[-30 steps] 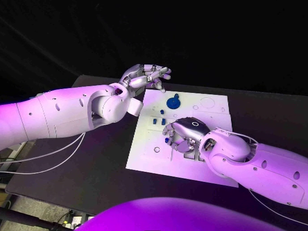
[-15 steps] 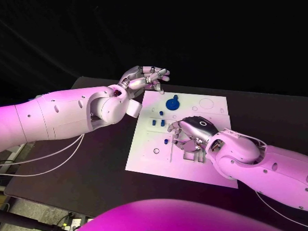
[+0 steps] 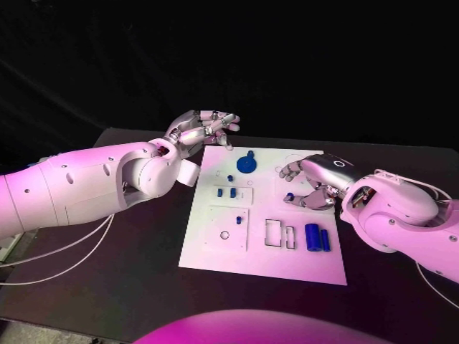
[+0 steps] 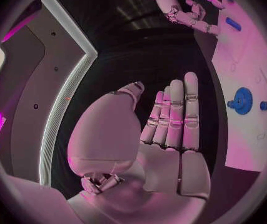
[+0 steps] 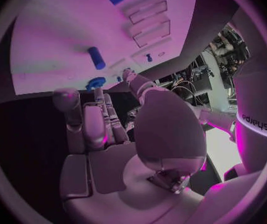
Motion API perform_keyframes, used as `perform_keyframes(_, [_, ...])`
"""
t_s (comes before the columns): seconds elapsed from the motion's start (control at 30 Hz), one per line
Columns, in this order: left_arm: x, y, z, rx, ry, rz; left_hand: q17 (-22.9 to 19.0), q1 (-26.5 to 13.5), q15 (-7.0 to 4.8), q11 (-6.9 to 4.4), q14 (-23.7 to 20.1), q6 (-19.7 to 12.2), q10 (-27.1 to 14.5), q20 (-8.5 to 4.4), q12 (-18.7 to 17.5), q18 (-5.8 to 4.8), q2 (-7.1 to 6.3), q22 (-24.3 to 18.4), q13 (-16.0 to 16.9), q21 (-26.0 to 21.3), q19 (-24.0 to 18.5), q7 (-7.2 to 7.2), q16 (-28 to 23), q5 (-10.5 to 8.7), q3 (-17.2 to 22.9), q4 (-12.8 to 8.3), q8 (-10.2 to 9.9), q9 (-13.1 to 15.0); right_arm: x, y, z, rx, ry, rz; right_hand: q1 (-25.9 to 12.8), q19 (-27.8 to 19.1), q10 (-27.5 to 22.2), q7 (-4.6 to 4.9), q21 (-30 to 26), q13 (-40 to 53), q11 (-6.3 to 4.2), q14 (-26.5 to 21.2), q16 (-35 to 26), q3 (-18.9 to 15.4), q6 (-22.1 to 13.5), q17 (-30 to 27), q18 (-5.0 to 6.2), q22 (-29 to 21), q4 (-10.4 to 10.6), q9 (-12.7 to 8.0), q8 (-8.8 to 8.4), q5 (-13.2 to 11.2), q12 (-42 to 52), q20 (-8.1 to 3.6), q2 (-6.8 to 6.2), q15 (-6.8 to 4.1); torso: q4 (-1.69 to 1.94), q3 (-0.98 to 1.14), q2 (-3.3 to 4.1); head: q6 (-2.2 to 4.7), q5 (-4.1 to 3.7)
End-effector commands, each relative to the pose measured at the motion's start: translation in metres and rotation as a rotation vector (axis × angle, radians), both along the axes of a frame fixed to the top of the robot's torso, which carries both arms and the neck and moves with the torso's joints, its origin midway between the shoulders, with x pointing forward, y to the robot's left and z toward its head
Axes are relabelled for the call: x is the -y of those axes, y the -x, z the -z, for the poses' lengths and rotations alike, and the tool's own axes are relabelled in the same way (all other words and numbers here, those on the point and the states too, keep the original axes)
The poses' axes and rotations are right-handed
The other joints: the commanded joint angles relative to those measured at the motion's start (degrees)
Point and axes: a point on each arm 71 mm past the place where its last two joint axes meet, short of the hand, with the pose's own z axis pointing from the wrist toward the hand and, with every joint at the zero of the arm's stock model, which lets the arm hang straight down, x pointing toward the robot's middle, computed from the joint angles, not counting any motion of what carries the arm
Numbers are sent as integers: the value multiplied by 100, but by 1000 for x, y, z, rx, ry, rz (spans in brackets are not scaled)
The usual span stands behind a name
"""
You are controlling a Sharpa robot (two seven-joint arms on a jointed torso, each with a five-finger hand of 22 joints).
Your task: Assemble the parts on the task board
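The two blue cylindrical parts lie side by side on the task board, in its near-right area, their long axes running toward and away from the robot. They sit just beside an outlined rectangular slot on their left. The right hand hovers over the board farther out, so these parts lie from it back toward the robot — and it is clearly the nearer hand. Its fingers are curled loosely; it appears to hold nothing, though I cannot tell for certain. The blue gear-like part sits near the board's far edge, with small blue pegs nearer the robot. The left hand hangs off the board's far-left corner over the table — empty, fingers partly bent.
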Motion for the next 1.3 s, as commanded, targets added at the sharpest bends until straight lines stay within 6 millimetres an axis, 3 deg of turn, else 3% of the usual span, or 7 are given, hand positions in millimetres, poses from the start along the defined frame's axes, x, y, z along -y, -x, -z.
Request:
perform_keyframes(0.03, [1, 0, -1, 6, 7, 18, -7, 33, -7, 4, -32, -28, -35, 47, 23, 71, 32, -9, 7, -37, -1, 10, 16, -5, -32, -2, 12, -2, 7, -2, 5, -75, 60, 21, 562, -248, -407, -68, -505, -199, 121, -151, -111, -1333, -170, -292, 152, -401, 305, -7, -136, 88, 56, 89, 275, 105, -29, 8, -17, 58, -55])
perform_keyframes(0.17, [1, 0, -1, 5, 6, 18, -7, 33, -7, 4, -32, -28, -35, 47, 23, 71, 32, -9, 7, -37, -1, 10, 16, -5, -32, -2, 12, -2, 12, -4, 5, -87, 80, 19, 1443, -373, -754, -168, -969, -426, 196, -257, -177, -2242, -350, -576, 203, -725, 1342, -76, -299, 150, 169, 141, 309, 172, -23, 9, -22, 65, -65])
perform_keyframes(0.37, [1, 0, -1, 5, 6, 18, -7, 33, -7, 4, -32, -28, -35, 47, 23, 71, 32, -9, 7, -37, -1, 10, 16, -5, -32, -2, 12, -2, 14, -6, 9, -109, 128, 7, 1666, -382, -780, -230, -1098, -456, 211, -261, -218, -2170, -624, -689, 224, -816, 1332, -180, -400, 148, 156, 129, 375, 186, -11, 3, -11, 74, -74])
perform_keyframes(0.47, [1, 0, 0, 2, 5, 18, -8, 34, -6, 3, -34, -24, -41, 48, 32, 72, 36, -12, 9, -42, 2, 9, 21, -5, -39, 3, 20, 0, 12, -7, 10, -108, 133, 0, 1828, -344, -692, -100, -1159, -462, 143, -258, -303, -1984, -665, -830, 234, -849, 1306, -209, -429, 121, 141, 91, 432, 132, -17, 6, -10, 62, -63])
perform_keyframes(0.63, [1, 0, 0, -2, 4, 20, -8, 35, -7, 4, -32, -29, -43, 48, 34, 72, 36, -13, 10, -42, 5, 11, 23, -5, -41, 3, 18, -1, 7, -7, 12, -95, 117, -15, 1935, 3, -91, 13, -913, -457, -46, -60, -307, -1644, 30, -773, 163, -563, 1187, -78, -220, -7, 194, -72, 600, -34, -11, 4, -3, 51, -72])
perform_keyframes(0.83, [0, 0, 0, -4, 3, 20, -8, 35, -7, 5, -30, -35, -45, 49, 37, 73, 37, -13, 11, -42, 7, 13, 27, -5, -44, 5, 17, -2, 4, -8, 14, -87, 108, -17, 1958, 303, 492, 41, -514, -479, -48, 85, -113, -1000, 558, -462, 70, -128, 1148, -129, -128, -258, 98, -112, 688, -41, -4, -8, -5, 48, -86])
perform_keyframes(1.3, [0, 1, 0, -7, 1, 21, -7, 35, -7, 6, -28, -42, -46, 49, 41, 74, 40, -14, 12, -43, 11, 16, 30, -5, -46, 7, 15, -3, 0, -9, 21, -96, 105, -22, 1531, 441, 924, 38, -245, -475, -56, 111, 49, 157, 875, -285, 17, 236, 1092, -256, -205, -340, -305, -104, 323, -63, -11, 1, -8, 13, -92])
